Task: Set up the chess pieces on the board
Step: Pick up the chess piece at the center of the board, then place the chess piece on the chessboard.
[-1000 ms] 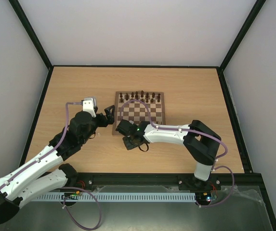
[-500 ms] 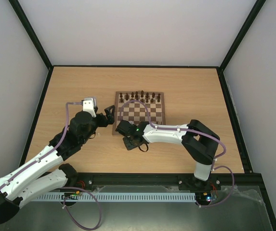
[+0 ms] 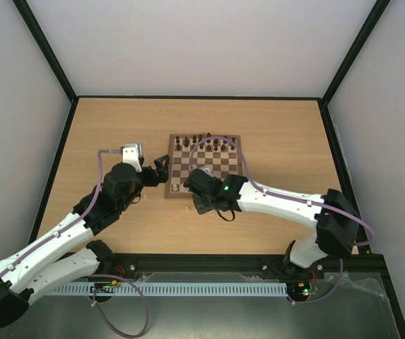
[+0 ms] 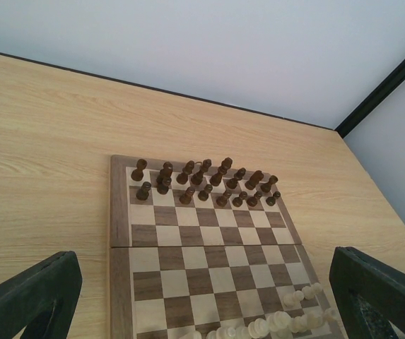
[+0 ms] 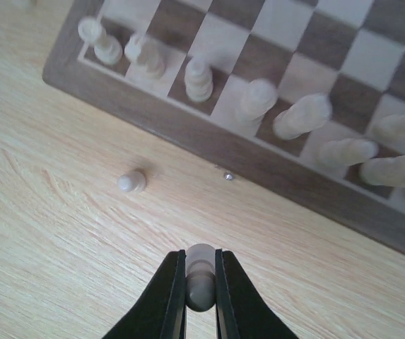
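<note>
no readable text, labels or numbers on anything

A light, wood-grain laminate worktop [image 3: 117,127] filled the floor of the enclosure, its grain running left to right and its back and side edges trimmed with a thin black strip [image 3: 202,97]. Small dark brown wooden chess pieces [image 4: 202,183] stood upright in two slightly uneven rows, close together, toward the middle of the worktop and well apart from its near edge. Plain white wall panels [image 3: 202,42] rose behind and to both sides, joined at the corners by slanting black frame struts [image 3: 47,49]. Along the near edge ran a black rail carrying a long white slotted cable duct [image 3: 202,289], with crumpled clear plastic sheeting [image 3: 365,282] at its right end.
</note>
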{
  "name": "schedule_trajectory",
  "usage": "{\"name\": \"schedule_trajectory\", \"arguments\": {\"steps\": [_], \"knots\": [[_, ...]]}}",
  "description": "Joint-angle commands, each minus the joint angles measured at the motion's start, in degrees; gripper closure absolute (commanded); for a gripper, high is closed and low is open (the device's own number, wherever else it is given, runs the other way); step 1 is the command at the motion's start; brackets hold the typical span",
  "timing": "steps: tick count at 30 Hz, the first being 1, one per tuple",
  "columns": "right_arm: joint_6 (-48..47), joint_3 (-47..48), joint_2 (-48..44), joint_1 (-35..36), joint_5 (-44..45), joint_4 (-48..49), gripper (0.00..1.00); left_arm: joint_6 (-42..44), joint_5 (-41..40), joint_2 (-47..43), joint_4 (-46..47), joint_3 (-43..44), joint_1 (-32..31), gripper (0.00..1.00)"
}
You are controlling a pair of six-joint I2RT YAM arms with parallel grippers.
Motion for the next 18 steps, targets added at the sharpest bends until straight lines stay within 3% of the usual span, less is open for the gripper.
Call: {"name": "schedule_trajectory", "arguments": {"steps": [1, 18], "knots": [[-0.39, 3.13, -3.12, -1.35, 4.83, -8.21, 0.93, -0.13, 0.05, 0.13, 0.90, -0.31, 0.36, 0.01], [-8.13, 11.77, 6.55, -17.54, 1.56, -5.61, 0.94, 0.04, -0.22, 0.42, 0.91, -0.24, 0.36, 0.01]]}}
